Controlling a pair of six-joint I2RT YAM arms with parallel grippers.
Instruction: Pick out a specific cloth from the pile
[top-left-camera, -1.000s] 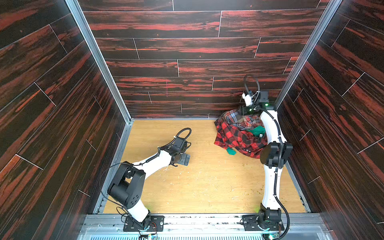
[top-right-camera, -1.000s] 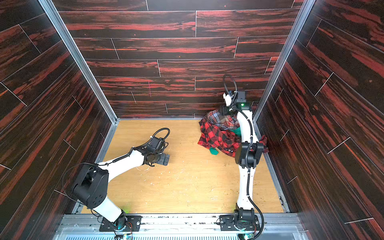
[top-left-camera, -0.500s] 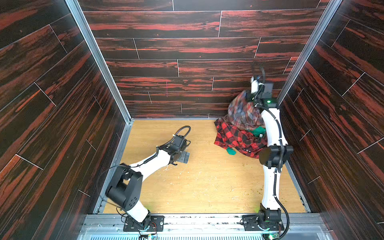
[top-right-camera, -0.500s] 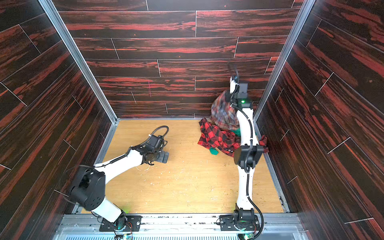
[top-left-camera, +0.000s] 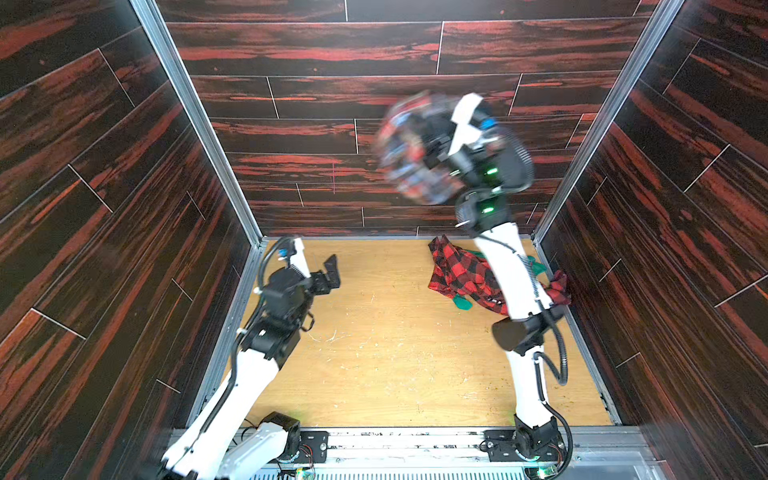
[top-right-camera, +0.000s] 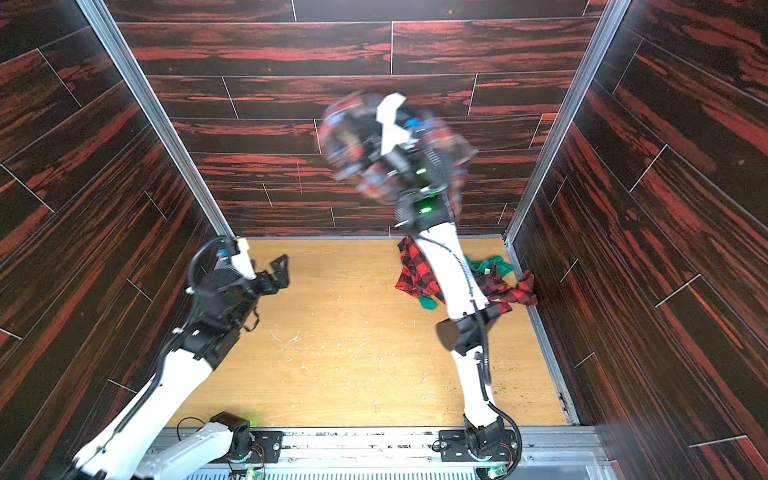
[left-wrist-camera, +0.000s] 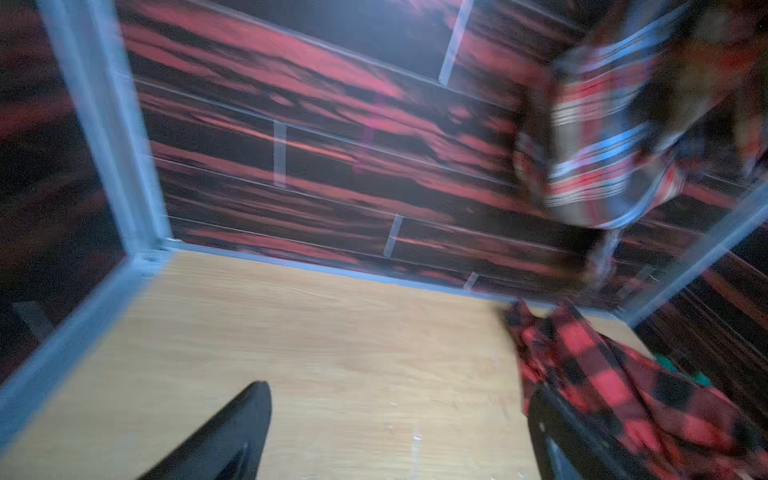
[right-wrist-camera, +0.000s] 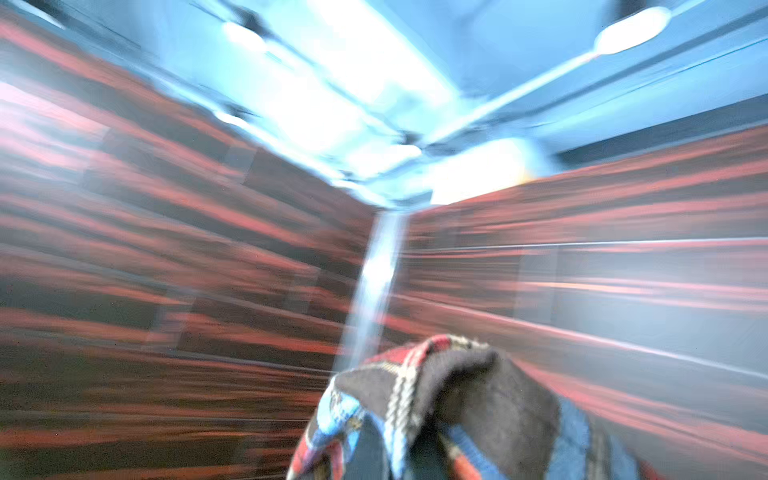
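The cloth (top-left-camera: 409, 153), a muted plaid of grey, rust-red and blue, hangs high in front of the back wall, blurred in both top views (top-right-camera: 353, 141). My right gripper (top-left-camera: 434, 151) is shut on it; fabric drapes over the fingers in the right wrist view (right-wrist-camera: 457, 395). Below, on the floor at the back right, the pile keeps a red-and-black check shirt (top-left-camera: 461, 274) and a teal-green garment (top-right-camera: 492, 266). My left gripper (top-left-camera: 330, 276) is open and empty above the floor at the left. Its wrist view (left-wrist-camera: 399, 390) shows the hanging cloth (left-wrist-camera: 594, 137) and the check shirt (left-wrist-camera: 602, 374).
Dark red wood-patterned walls close in on three sides, with metal corner posts (top-left-camera: 199, 124). The floor is light wood (top-left-camera: 374, 353). My right arm's elbow (top-left-camera: 519, 332) stands over the near edge of the pile. A metal rail (top-left-camera: 415, 440) carries both arm bases.
My right gripper shut on the muted plaid cloth and swung it up off the pile, high against the back wall. My left arm rose and turned toward the back.
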